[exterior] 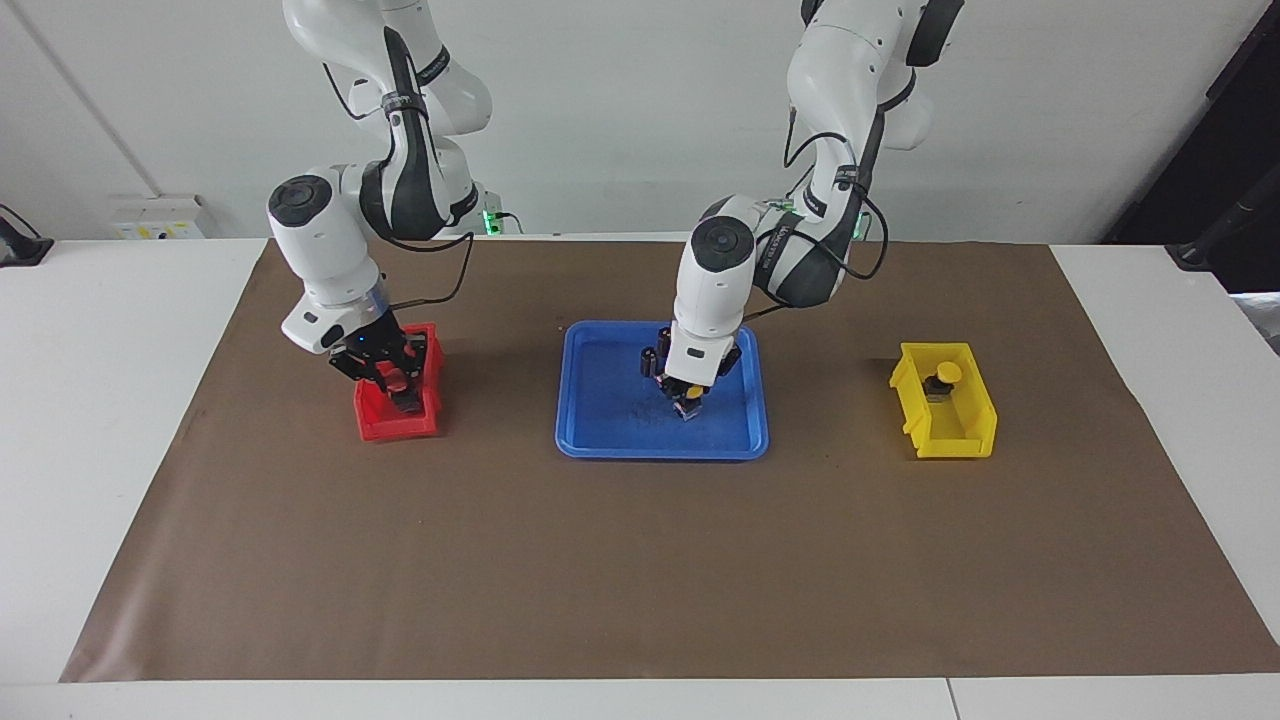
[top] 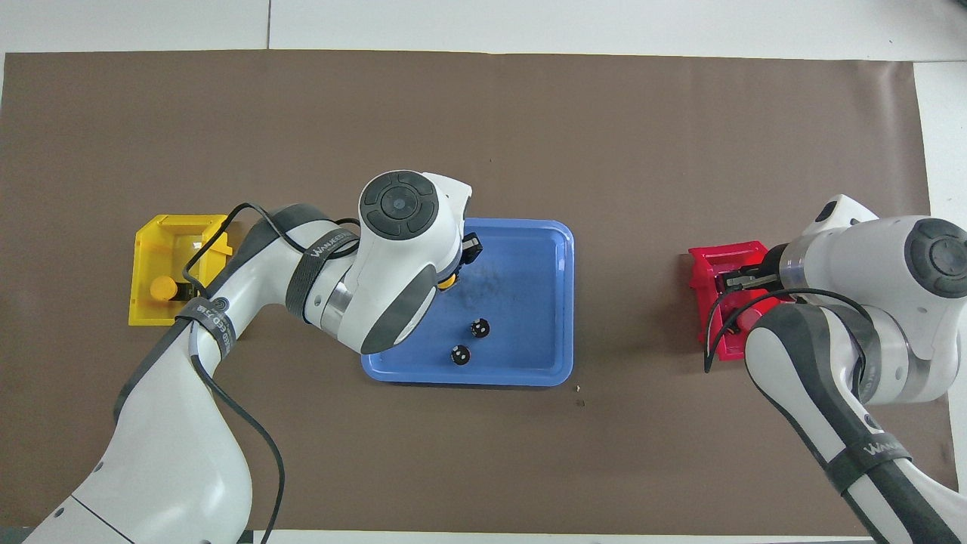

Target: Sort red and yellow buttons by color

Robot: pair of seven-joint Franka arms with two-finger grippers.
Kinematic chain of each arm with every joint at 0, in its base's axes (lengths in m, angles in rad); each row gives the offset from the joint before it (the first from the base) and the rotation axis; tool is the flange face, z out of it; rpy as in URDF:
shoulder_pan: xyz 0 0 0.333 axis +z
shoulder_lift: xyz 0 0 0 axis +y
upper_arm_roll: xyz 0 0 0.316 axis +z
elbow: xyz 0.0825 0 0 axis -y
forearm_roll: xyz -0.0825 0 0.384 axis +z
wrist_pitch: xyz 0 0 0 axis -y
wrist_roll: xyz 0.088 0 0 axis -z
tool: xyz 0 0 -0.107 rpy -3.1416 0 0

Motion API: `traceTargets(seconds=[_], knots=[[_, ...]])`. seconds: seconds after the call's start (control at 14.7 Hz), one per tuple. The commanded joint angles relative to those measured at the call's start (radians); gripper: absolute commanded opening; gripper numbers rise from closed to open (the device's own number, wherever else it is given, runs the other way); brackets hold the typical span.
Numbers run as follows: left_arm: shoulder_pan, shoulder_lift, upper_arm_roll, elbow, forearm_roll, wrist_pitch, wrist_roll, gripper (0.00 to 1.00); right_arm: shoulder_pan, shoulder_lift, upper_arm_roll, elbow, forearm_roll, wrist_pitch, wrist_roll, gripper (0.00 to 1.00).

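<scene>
My left gripper (exterior: 688,408) is down in the blue tray (exterior: 600,440), closing on a yellow button (exterior: 690,394) whose cap peeks out from under the wrist (top: 448,282) in the overhead view. A second yellow button (exterior: 942,378) lies in the yellow bin (exterior: 950,440) at the left arm's end. My right gripper (exterior: 400,392) hangs low over the red bin (exterior: 398,425) at the right arm's end. It is shut, with a red button (exterior: 396,379) showing between its fingertips. The inside of the red bin is mostly hidden by the gripper.
Two dark capless cylinders (top: 479,328) (top: 459,354) stand in the tray on the side nearer the robots. Brown paper (exterior: 640,570) covers the table around the tray and both bins.
</scene>
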Motion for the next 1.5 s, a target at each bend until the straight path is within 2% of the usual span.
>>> traceTargets(seconds=[0.0,0.14,0.2,0.27,0.34,0.41,0.68,0.82,0.89,1.02,1.16,1.3,1.43], knots=[[0.0,0.01,0.018,0.087,-0.047,-0.083,-0.015,0.02,-0.011,-0.011,0.009,-0.037,0.023,0.046,-0.033,0.34],[0.026,0.023,0.024,0.176,-0.041,-0.194,-0.015,0.02,-0.012,-0.011,0.009,-0.037,0.023,0.046,-0.034,0.44],[0.044,0.017,0.027,0.192,-0.034,-0.219,-0.013,0.02,-0.012,-0.011,0.007,-0.035,0.023,0.045,-0.033,0.55],[0.053,0.0,0.047,0.193,-0.02,-0.242,-0.001,0.02,-0.012,-0.011,0.007,-0.032,0.023,0.04,-0.033,0.58],[0.058,-0.025,0.073,0.198,0.044,-0.288,0.025,0.01,-0.011,-0.009,0.007,-0.026,0.021,0.032,-0.033,0.62],[0.067,-0.041,0.088,0.199,0.077,-0.329,0.097,0.01,-0.011,-0.006,0.007,-0.013,0.021,0.022,-0.039,0.63],[0.307,-0.124,0.108,0.195,0.091,-0.475,0.57,0.01,-0.006,0.012,0.009,0.153,0.018,-0.188,-0.036,0.63],[0.424,-0.128,0.108,0.199,0.13,-0.459,0.762,0.01,-0.006,0.006,0.009,0.24,0.016,-0.315,-0.03,0.66],[0.475,-0.125,0.108,0.199,0.137,-0.451,0.838,0.01,-0.006,-0.002,0.007,0.277,0.016,-0.368,-0.025,0.7],[0.526,-0.126,0.108,0.19,0.134,-0.406,0.98,0.01,-0.012,-0.003,0.007,0.363,0.013,-0.452,-0.022,0.75],[0.569,-0.132,0.107,0.149,0.126,-0.335,1.022,0.01,-0.02,-0.015,0.003,0.441,0.004,-0.559,-0.022,1.0],[0.569,-0.151,0.105,0.088,0.125,-0.271,1.062,0.01,-0.044,-0.017,-0.003,0.553,-0.003,-0.691,-0.022,1.0],[0.569,-0.154,0.107,0.083,0.125,-0.277,1.23,0.01,-0.081,-0.014,-0.002,0.657,-0.014,-0.8,-0.022,1.0]])
